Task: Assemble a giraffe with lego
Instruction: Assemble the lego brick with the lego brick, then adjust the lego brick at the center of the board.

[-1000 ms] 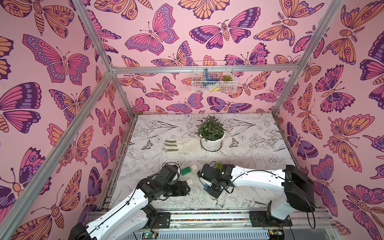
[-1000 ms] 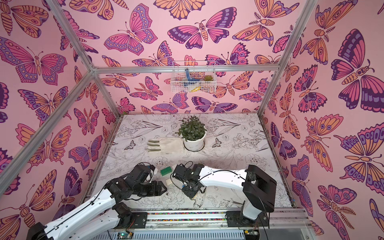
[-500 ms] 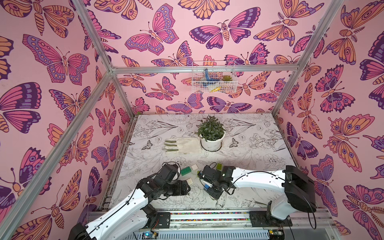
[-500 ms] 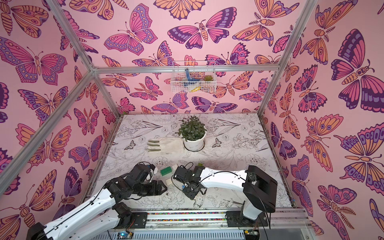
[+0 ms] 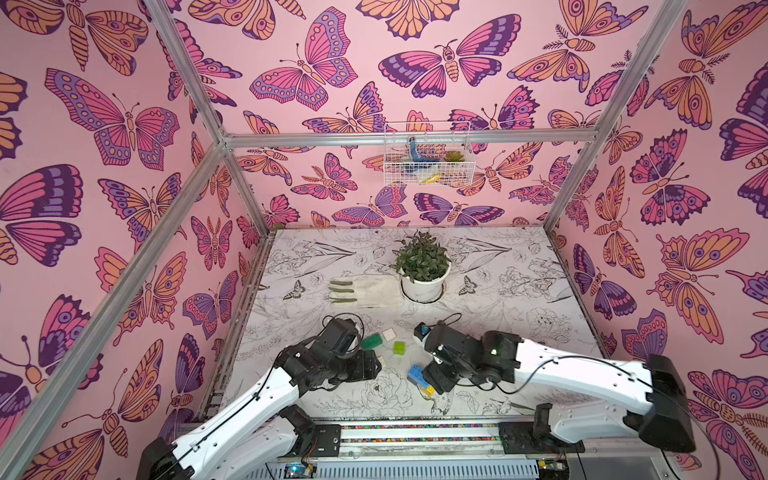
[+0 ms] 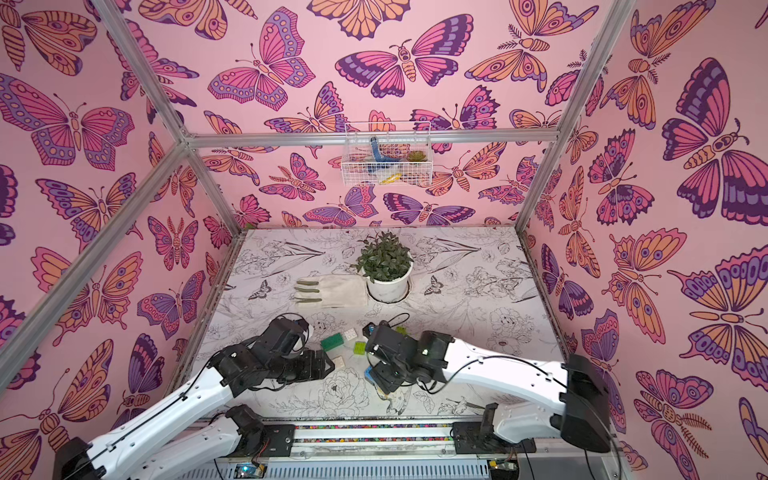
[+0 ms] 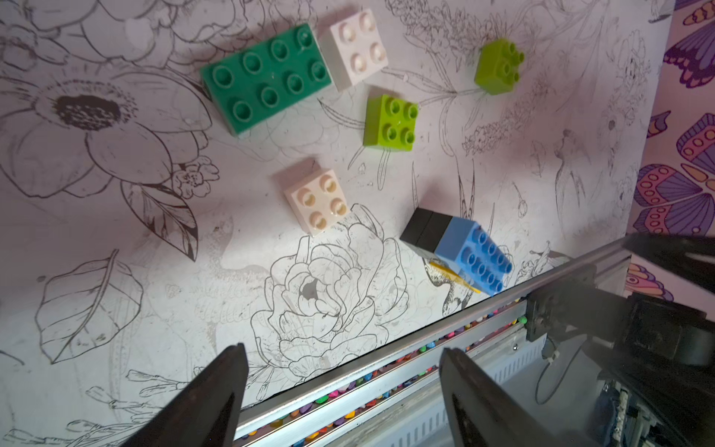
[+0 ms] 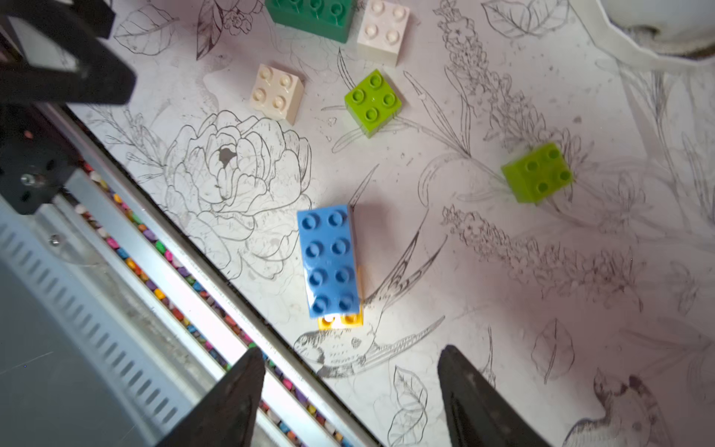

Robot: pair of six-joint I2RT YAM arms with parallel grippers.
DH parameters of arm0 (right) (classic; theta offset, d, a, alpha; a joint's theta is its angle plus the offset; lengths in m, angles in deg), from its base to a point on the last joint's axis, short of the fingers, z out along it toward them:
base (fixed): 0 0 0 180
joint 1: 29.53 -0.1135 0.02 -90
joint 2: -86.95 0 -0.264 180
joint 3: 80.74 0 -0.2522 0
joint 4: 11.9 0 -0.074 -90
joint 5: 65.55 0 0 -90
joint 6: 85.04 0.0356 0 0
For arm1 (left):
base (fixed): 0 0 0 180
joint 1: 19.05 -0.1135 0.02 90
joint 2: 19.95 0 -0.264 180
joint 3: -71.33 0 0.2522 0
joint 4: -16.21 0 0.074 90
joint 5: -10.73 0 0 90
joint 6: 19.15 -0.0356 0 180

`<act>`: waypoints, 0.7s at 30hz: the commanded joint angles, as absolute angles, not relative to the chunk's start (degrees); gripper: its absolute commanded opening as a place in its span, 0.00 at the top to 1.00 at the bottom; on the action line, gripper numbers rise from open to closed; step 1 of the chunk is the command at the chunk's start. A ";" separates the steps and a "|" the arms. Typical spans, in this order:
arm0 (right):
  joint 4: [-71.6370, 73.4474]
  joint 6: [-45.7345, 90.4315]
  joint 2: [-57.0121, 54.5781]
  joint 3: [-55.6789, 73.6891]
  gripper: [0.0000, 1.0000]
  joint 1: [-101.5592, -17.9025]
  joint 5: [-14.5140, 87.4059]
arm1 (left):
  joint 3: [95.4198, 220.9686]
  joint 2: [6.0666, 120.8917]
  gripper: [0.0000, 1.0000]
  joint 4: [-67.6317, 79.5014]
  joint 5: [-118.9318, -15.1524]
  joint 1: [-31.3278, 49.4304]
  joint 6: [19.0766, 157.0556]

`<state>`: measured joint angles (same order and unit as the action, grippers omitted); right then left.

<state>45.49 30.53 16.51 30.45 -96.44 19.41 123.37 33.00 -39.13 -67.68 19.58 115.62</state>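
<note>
The giraffe is a partial stack: a long blue brick (image 8: pixel 329 263) lies studs up on black (image 7: pixel 423 230) and yellow (image 8: pixel 340 321) bricks, near the table's front edge (image 5: pixel 415 372). Loose lego lies behind it: a long dark green brick (image 7: pixel 267 77), two white bricks (image 7: pixel 358 48) (image 7: pixel 317 201) and two lime bricks (image 7: pixel 390 122) (image 7: pixel 499 65). My right gripper (image 8: pixel 352 351) hangs open above and just right of the blue stack, nothing between its fingers. My left gripper (image 7: pixel 342 350) is open and empty, left of the bricks (image 5: pixel 376 368).
A potted plant (image 5: pixel 424 266) and a pale glove (image 5: pixel 365 291) sit at mid table behind the bricks. A wire basket (image 5: pixel 426 160) hangs on the back wall. A metal rail (image 5: pixel 415 428) runs along the front edge, close to the stack.
My right gripper has opened and let go of the blue stack, which now rests on the table. The left arm has hardly moved.
</note>
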 commanded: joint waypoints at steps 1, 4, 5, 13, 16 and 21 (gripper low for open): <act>50.69 41.38 19.48 34.40 0.26 -96.85 21.53 | 126.29 38.92 0.16 -42.21 -73.28 19.51 119.47; 49.14 47.19 21.74 38.46 0.26 -95.57 24.92 | 128.23 43.66 0.17 -42.52 -77.08 20.13 122.55; 48.15 47.92 22.27 39.78 0.26 -95.07 26.79 | 128.72 44.82 0.17 -42.53 -78.13 20.53 123.31; 32.28 51.77 22.76 49.03 0.29 -93.89 34.42 | 134.14 57.12 0.21 -41.89 -82.88 22.08 126.77; 26.79 50.34 20.69 51.50 0.30 -93.88 35.11 | 135.43 60.33 0.24 -41.28 -81.91 22.17 127.26; 24.06 47.95 14.65 51.23 0.34 -93.89 33.07 | 134.82 61.47 0.28 -40.80 -81.58 22.70 130.12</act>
<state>28.16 49.30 17.02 51.80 -94.15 33.42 134.98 61.72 -40.44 -80.59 22.27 127.75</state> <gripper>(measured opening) 0.668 0.728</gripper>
